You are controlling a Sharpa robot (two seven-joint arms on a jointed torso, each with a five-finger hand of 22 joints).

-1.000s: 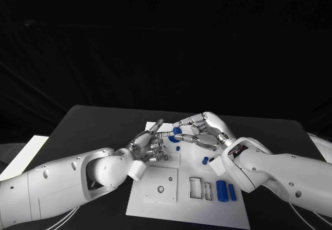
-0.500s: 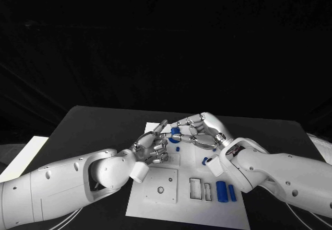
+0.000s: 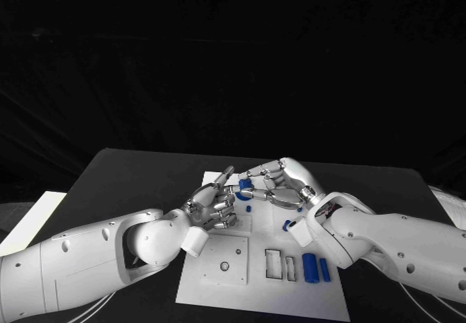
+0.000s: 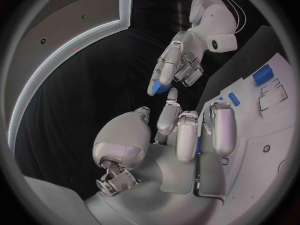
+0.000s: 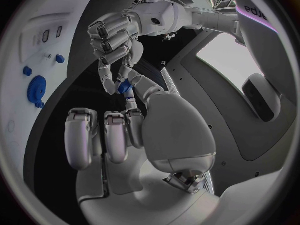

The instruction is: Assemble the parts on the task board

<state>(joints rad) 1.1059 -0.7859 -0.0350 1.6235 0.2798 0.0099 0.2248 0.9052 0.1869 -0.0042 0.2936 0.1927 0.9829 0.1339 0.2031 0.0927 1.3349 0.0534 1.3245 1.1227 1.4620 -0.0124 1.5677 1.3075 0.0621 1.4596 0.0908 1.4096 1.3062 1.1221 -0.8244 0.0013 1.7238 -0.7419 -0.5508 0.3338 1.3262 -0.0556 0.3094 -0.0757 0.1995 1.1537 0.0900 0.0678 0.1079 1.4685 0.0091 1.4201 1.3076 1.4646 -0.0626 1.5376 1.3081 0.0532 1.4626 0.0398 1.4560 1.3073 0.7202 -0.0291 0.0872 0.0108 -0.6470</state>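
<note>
above the far end of the white task board (image 3: pixel 219 282) on the black bench (image 3: pixel 126 175), the right hand (image 3: pixel 281 183) pinches a small blue part (image 3: pixel 246 184) in its fingertips, other fingers curled. the left hand (image 3: pixel 210 206) hovers just beside it holding nothing, one finger stretched toward the part. two blue parts (image 3: pixel 316 268) lie side by side near the board's right edge.

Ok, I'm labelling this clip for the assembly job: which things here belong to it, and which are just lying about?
Belongs to the job: task board; blue part pinched by the right hand; left hand beside it; loose blue parts on the board.
Lying about: white sheet at the black table's left edge.
</note>
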